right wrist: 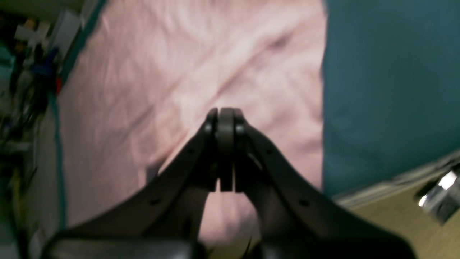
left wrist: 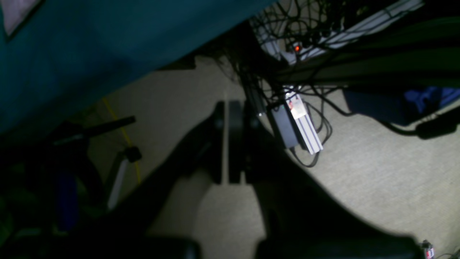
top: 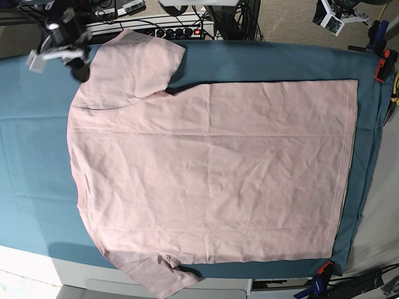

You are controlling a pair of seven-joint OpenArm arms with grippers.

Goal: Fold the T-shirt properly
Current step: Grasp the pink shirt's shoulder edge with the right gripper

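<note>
The pale pink T-shirt [top: 212,168] lies flat on the teal table cloth [top: 31,156] with its plain side up. Its sleeves are toward the left and its hem toward the right. My right gripper [top: 80,70] is over the far-left sleeve. In the right wrist view it [right wrist: 225,109] is shut and empty, well above the shirt [right wrist: 161,72]. My left gripper [left wrist: 226,104] is shut and empty, off the table over the floor. Only a corner of the shirt [left wrist: 16,10] shows there. Part of the left arm [top: 333,15] shows at the top right.
Orange clamps [top: 381,65] [top: 324,269] hold the cloth at the right edge. A power strip and cables [top: 181,30] lie behind the far edge. Under the left gripper are carpet, a power adapter [left wrist: 298,126] and tangled cables [left wrist: 287,21].
</note>
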